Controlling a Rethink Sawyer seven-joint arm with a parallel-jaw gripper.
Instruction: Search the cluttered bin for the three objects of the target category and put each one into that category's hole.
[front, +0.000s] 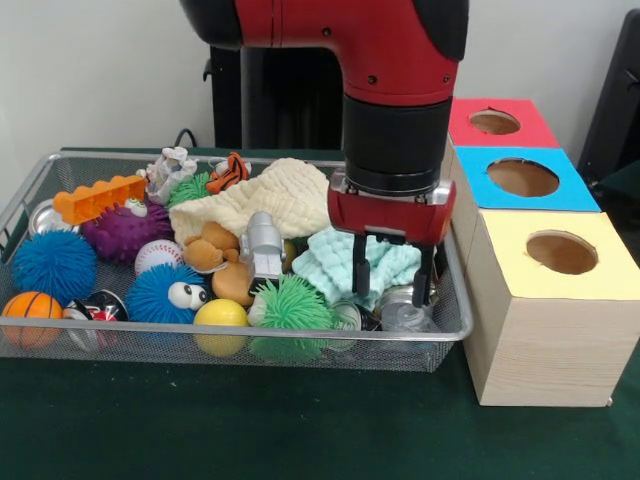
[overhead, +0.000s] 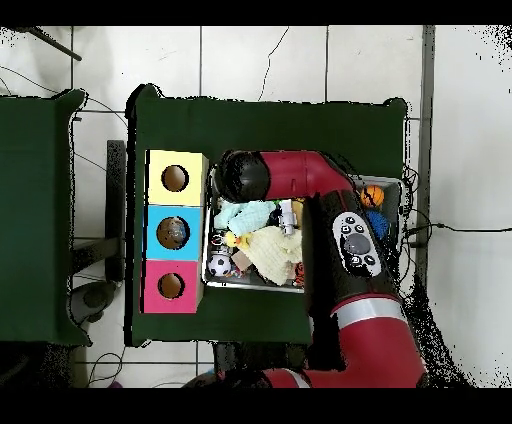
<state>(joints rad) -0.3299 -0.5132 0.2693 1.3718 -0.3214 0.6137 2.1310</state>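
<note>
The wire-mesh bin (front: 30, 195) is packed nearly rim to rim, and its right end stands just beside the yellow-topped box (front: 555, 300); a blue-topped box (front: 520, 180) and a red-topped box (front: 497, 122) line up behind it, each with a round hole in its lid. Bare green counter (front: 250, 430) lies open in front of the bin, but there is almost no free room inside it.

The gripper (front: 393, 285) hangs low over the bin's right end, close to the rim there. Its two black fingers (front: 360, 270) point straight down and stand apart — spread, with nothing between them. They reach down against a pale mint cloth (front: 335, 258), and just below their tips sit what look like clear and metal cups (front: 405, 310), though the mesh blurs them.

Elsewhere in the bin lie a cream cloth (front: 280, 200), a grey robot figure (front: 262, 245), a green spiky ball (front: 292, 305), a yellow ball (front: 220, 315), a baseball (front: 157, 255) and a small basketball (front: 32, 306).
</note>
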